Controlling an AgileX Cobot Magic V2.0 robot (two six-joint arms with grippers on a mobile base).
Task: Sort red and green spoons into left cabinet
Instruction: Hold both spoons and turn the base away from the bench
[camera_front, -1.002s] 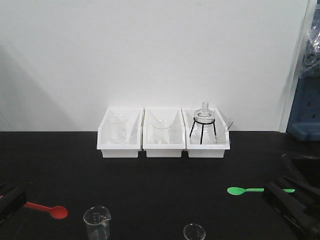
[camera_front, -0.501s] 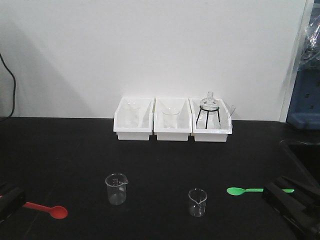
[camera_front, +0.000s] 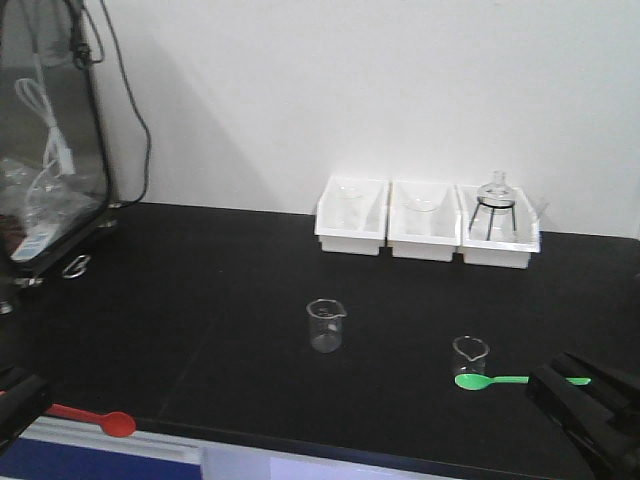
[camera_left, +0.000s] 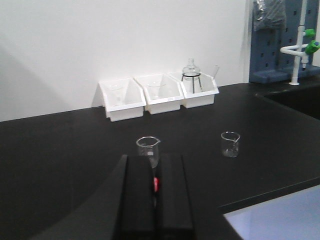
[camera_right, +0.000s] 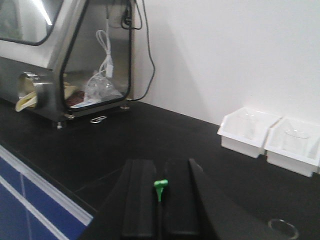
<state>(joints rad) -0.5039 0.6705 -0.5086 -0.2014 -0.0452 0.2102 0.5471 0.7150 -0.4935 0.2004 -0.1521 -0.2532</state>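
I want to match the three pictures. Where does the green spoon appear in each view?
Front view: green spoon low right, handle held in the right gripper.
Left wrist view: not in it.
Right wrist view: only its green end shows, low centre, between the shut jaws.
Shared landmark: the white bins by the wall.

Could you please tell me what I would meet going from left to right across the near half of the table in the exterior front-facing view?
Left gripper, red spoon, large beaker, small beaker, right gripper; the green spoon overlaps the last two.
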